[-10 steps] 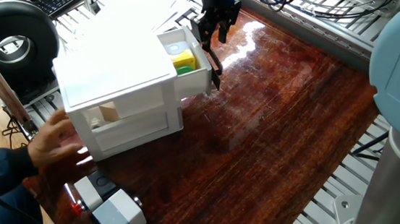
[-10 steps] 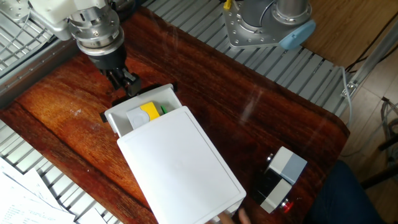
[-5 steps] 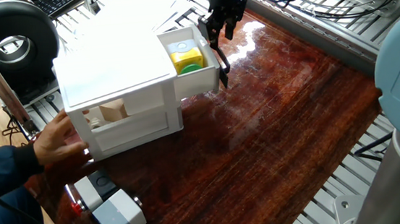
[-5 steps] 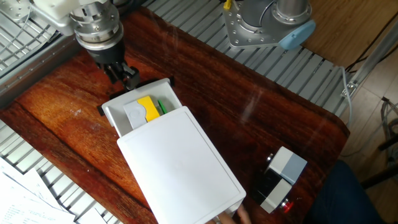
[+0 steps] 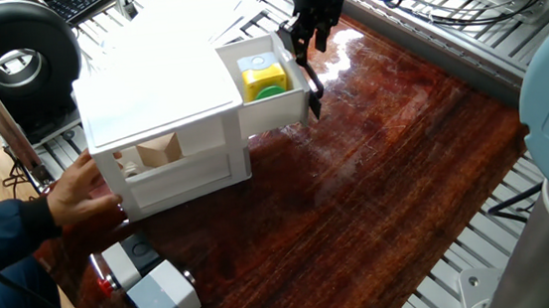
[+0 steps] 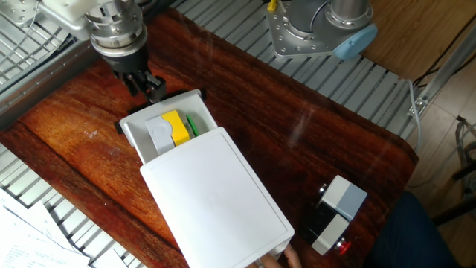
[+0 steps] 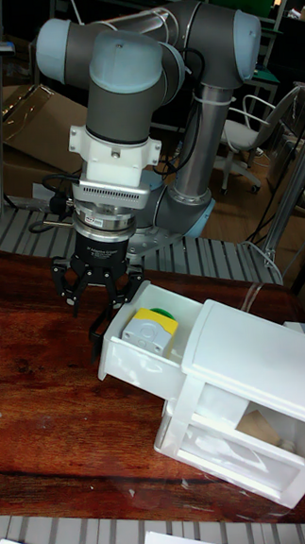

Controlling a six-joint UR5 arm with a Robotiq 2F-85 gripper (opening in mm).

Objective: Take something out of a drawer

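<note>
The drawer (image 5: 276,109) (image 6: 131,135) (image 7: 134,360) stands pulled out of the white cabinet (image 5: 149,85). In it lies something (image 5: 261,77) (image 6: 177,128) (image 7: 149,327), a yellow block with a green disc (image 5: 270,92) against it. My gripper (image 5: 305,50) (image 6: 146,85) (image 7: 101,304) hangs just over the drawer's black bar handle (image 5: 314,99) (image 7: 97,338), outside the front wall. Its fingers are spread apart in the tall fixed view. The handle sits at or just below the tips, and I cannot tell whether they touch it.
A tan wedge (image 5: 160,151) (image 7: 261,426) shows in the cabinet's open front. A person's hand (image 5: 79,196) rests against the cabinet's side. A grey box with a red button (image 5: 151,284) (image 6: 335,212) stands near the table edge. The arm's base (image 6: 320,30) is at the table's side.
The drawer has slid further out of the cabinet, showing more of the yellow block. My gripper moved the same way with the handle.
</note>
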